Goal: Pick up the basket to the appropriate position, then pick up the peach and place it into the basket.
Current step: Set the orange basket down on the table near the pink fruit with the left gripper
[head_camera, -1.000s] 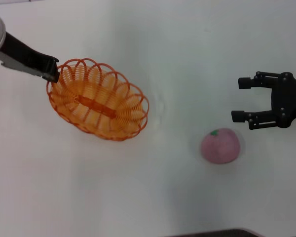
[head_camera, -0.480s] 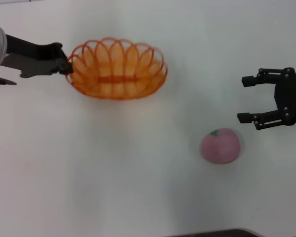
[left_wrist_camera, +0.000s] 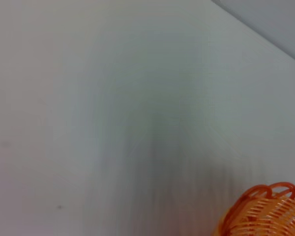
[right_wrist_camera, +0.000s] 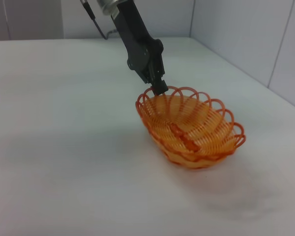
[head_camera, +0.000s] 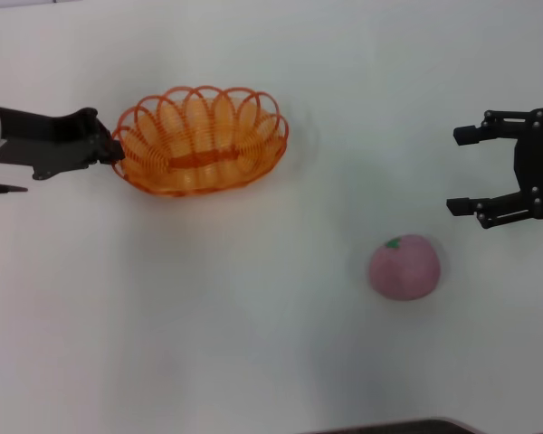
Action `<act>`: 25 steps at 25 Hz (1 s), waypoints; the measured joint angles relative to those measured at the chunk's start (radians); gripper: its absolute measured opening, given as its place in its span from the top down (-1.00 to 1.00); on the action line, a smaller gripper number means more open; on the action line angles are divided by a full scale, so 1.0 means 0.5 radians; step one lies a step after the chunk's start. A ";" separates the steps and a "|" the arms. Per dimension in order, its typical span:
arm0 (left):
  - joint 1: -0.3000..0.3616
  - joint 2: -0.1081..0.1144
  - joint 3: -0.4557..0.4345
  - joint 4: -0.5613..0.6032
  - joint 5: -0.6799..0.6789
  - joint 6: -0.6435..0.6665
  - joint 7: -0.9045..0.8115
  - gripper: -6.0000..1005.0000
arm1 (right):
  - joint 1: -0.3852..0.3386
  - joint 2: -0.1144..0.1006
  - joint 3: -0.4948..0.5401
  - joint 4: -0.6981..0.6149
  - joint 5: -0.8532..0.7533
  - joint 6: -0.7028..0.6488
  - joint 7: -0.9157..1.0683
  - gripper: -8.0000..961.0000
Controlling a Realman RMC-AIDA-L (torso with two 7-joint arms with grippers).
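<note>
The orange wire basket (head_camera: 199,141) hangs tilted above the white table, left of centre in the head view. My left gripper (head_camera: 116,149) is shut on its left rim and holds it up. The basket also shows in the right wrist view (right_wrist_camera: 189,127), with the left gripper (right_wrist_camera: 159,88) clamped on its far rim, and partly in the left wrist view (left_wrist_camera: 265,211). The pink peach (head_camera: 404,266) with a green leaf mark lies on the table at the lower right. My right gripper (head_camera: 471,170) is open and empty, above and to the right of the peach.
The white table (head_camera: 253,316) fills the view. A dark edge (head_camera: 389,428) runs along the bottom of the head view. Grey wall panels (right_wrist_camera: 246,34) stand behind the table in the right wrist view.
My left gripper has swung the basket back from a slanted pose to a level one, then slightly left and down. My right gripper has drifted right and a little up, away from the peach.
</note>
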 joint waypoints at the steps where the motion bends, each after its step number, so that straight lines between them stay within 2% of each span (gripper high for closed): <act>1: 0.004 0.002 0.007 0.001 0.000 -0.001 0.001 0.78 | 0.003 0.003 -0.007 -0.007 0.000 0.001 0.000 -0.91; 3: 0.024 0.011 0.054 0.028 0.004 -0.006 0.022 0.77 | 0.012 0.006 -0.021 -0.009 0.000 0.009 0.000 -0.91; 11: 0.030 0.023 0.066 0.057 0.014 0.031 0.074 0.74 | 0.041 0.011 -0.051 -0.012 0.011 0.012 0.004 -0.91; 17: 0.052 0.029 0.059 0.089 0.009 0.033 0.265 0.39 | 0.065 0.035 -0.027 -0.050 0.063 -0.019 0.088 -0.91; 18: 0.080 0.022 0.067 0.158 -0.015 0.033 0.404 0.29 | 0.065 0.046 -0.021 -0.066 0.097 -0.026 0.134 -0.91; 19: 0.080 0.022 0.067 0.158 -0.015 0.033 0.404 0.19 | 0.066 0.054 -0.020 -0.077 0.124 -0.026 0.177 -0.91; 22: 0.202 0.002 0.168 0.353 -0.165 0.009 0.758 -0.10 | 0.075 0.074 -0.019 -0.092 0.185 -0.002 0.330 -0.91; 25: 0.353 0.002 0.223 0.473 -0.475 -0.029 1.205 -0.20 | 0.091 0.084 -0.019 -0.082 0.225 0.056 0.500 -0.91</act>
